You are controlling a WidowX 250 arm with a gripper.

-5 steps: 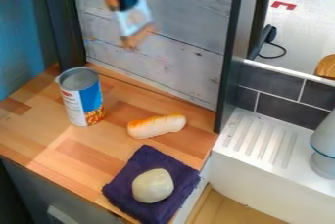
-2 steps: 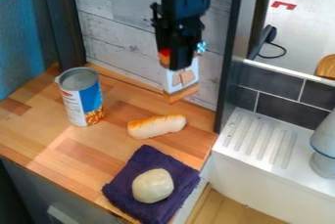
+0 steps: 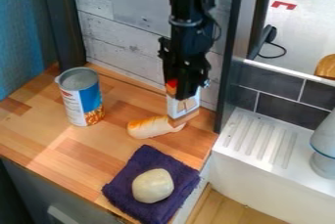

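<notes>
- Carton (image 3: 190, 104), white with brown shapes on its face, red towards the top and orange-brown along its lower edge, hangs from the black end effector (image 3: 186, 94) near the back right corner of the wooden surface (image 3: 82, 157).
- Its long axis runs roughly up and down, tilted a little; the lower edge points down at the surface and slopes up towards the view's right.
- The end effector is closed on the carton's upper part, with most of the printed face below the grip.
- The lower edge overlaps the right end of a bread roll (image 3: 149, 127) in the view; whether they touch, I cannot tell.
- The roll lies lengthwise, its browned side uppermost.
- Left of it, well apart, a blue and white can (image 3: 82, 101) stands upright.
- Towards the front, a pale rounded object (image 3: 152, 186) rests on a dark purple cloth (image 3: 124, 188).
- The surface is laid in light and darker wood blocks; behind it rises a whitewashed plank wall (image 3: 114, 44) between dark posts.
- To the right are a white ribbed drainboard (image 3: 258, 140) and dark grey tiles (image 3: 278, 108).
- Beyond the tiles, a black cable (image 3: 275, 55) curls on a pale floor (image 3: 304, 27) near a red mark (image 3: 283, 5).
</notes>
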